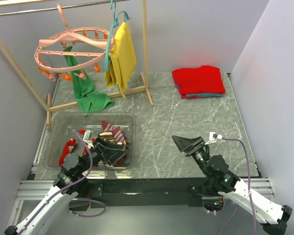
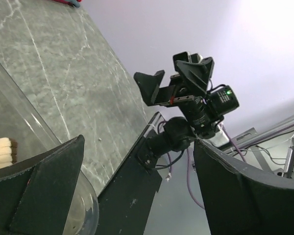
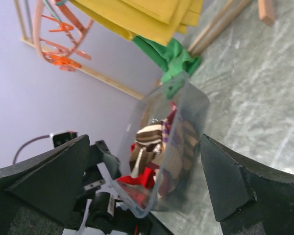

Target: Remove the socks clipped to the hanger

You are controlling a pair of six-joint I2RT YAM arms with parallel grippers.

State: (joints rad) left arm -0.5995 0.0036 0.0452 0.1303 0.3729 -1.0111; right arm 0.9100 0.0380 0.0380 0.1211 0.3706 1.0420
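Matt black, wedge-shaped fingers [image 2: 39,196] of the left tool [image 2: 139,147] filled the bottom of its wrist view. We saw them spread wide with nothing gripped. From above, that tool sat at the near edge of a clear, round-cornered plastic bin [image 1: 93,114] on the grey, white-veined, marble-look worktop [image 1: 186,112].

Our right tool [image 3: 146,142] was likewise wide open and empty, to the right of the bin and apart from it.

We found the small patterned socks [image 1: 113,133] in a soft heap inside the bin: beige knit with maroon stripes, brown-striped, and some red.

Well behind, at the rear left, hung the round pink plastic ring hanger [image 1: 54,41] with its spokes and small orange clips [image 1: 63,76]. A long green cloth [image 1: 88,93] dangled from it. Just beside it a limp yellow garment [image 1: 122,54] hung on a thin teal clothes hanger [image 1: 109,34]. A folded red cloth [image 1: 198,81] lay at the rear right.
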